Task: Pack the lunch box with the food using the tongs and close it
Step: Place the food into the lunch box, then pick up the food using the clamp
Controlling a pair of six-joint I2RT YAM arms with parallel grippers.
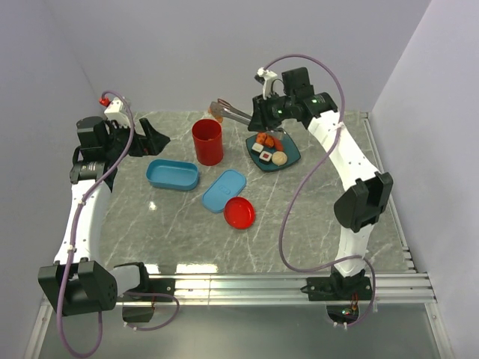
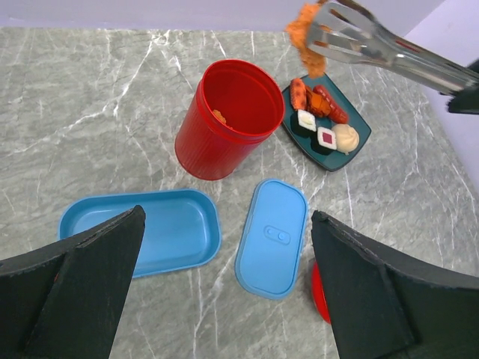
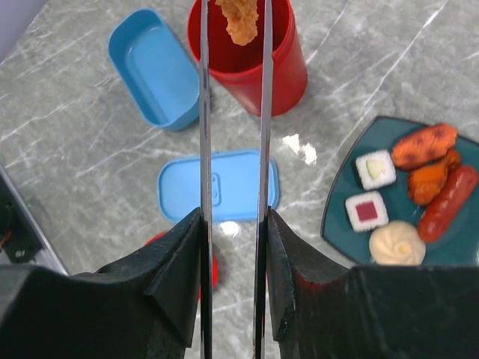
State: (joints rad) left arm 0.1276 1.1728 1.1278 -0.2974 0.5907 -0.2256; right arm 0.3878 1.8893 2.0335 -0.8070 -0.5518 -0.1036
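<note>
The lunch box (image 1: 172, 174) is a shallow light-blue tub sitting open on the table left of the red cup (image 1: 207, 140), with its flat blue lid (image 1: 224, 190) lying beside it. The right gripper (image 3: 233, 224) is clamped on the slim silver tongs (image 3: 203, 112), which pinch an orange fried chunk (image 3: 239, 21) in the air by the cup. The left gripper (image 1: 153, 140) is spread wide, holding nothing.

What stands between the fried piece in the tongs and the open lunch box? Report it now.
The red cup does: it stands upright beside the lunch box, and the fried piece in the tongs hangs over its mouth in the right wrist view. The box itself is open and empty; its lid lies beside it.
</note>
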